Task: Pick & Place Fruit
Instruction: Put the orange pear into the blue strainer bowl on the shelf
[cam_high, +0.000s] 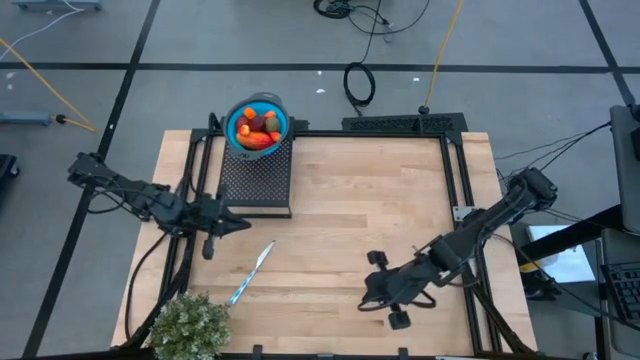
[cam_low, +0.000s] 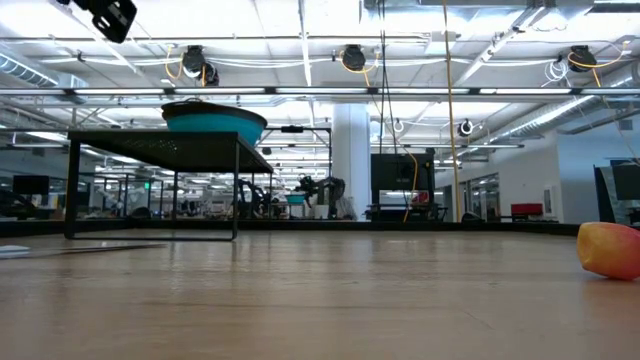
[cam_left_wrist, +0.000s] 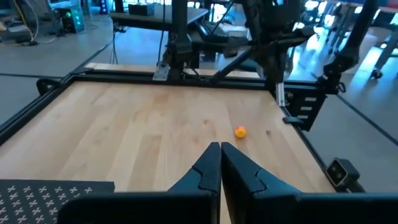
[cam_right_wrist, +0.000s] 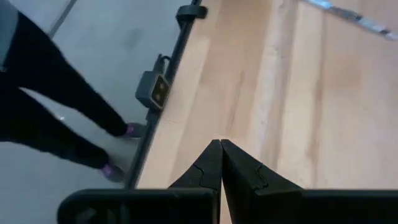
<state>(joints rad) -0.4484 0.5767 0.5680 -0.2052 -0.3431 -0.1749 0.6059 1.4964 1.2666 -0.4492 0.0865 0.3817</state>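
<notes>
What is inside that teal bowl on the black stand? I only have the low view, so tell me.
Observer: The bowl holds a heap of toy fruit: orange, red and olive pieces.
Operator: Now report both claws.
Observer: The left claw is shut, just beside the stand. The right claw is shut over bare wood, to the right of the knife.
Operator: List what else lies on the table.
Observer: A blue-handled knife lies between the arms, and a bushy plant sits at the corner on the left arm's side.
</notes>
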